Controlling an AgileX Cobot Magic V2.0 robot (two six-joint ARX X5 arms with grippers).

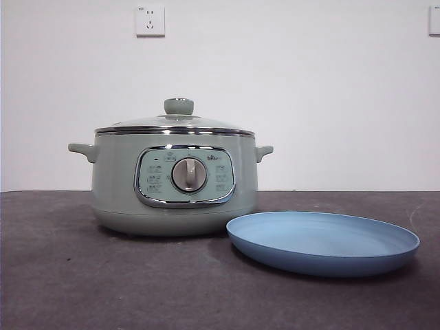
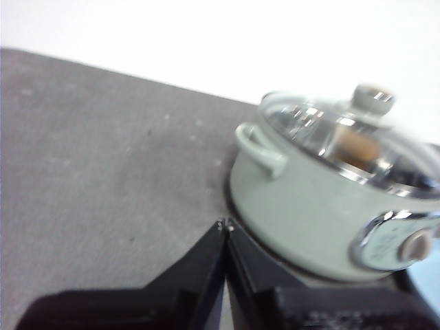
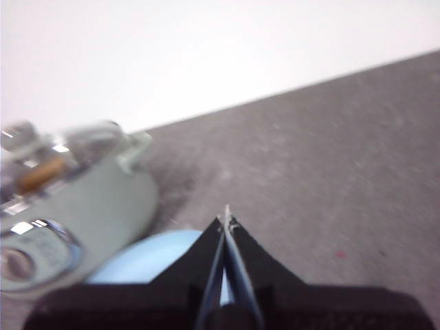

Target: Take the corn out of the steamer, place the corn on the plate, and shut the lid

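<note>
- The left gripper (image 2: pixel 225 224) is seen with its two black jaws pressed together, tips meeting, and nothing is held between them; it is poised over the dark table (image 2: pixel 103 172), well short of the steamer (image 2: pixel 309 213).
- The corn (image 2: pixel 354 146) is made out through the glass as an orange-brown shape inside the steamer, well apart from that gripper; its exact lie is blurred.
- The steamer (image 1: pixel 175 182) is shown standing upright on the table (image 1: pixel 82 275), its dial panel turned to the front camera, and it is covered by the lid (image 1: pixel 179 122), which sits level on the chrome rim with its green knob on top.
- The plate (image 1: pixel 323 242) is seen lying flat and bare, just beside the steamer's base on the right.
- The right gripper (image 3: pixel 226 218) is likewise seen closed to a thin line and holding nothing; it is held back from the plate (image 3: pixel 144 258), with the steamer (image 3: pixel 82 199) near it and the corn (image 3: pixel 42 173) dimly visible under the lid (image 3: pixel 62 148).
</note>
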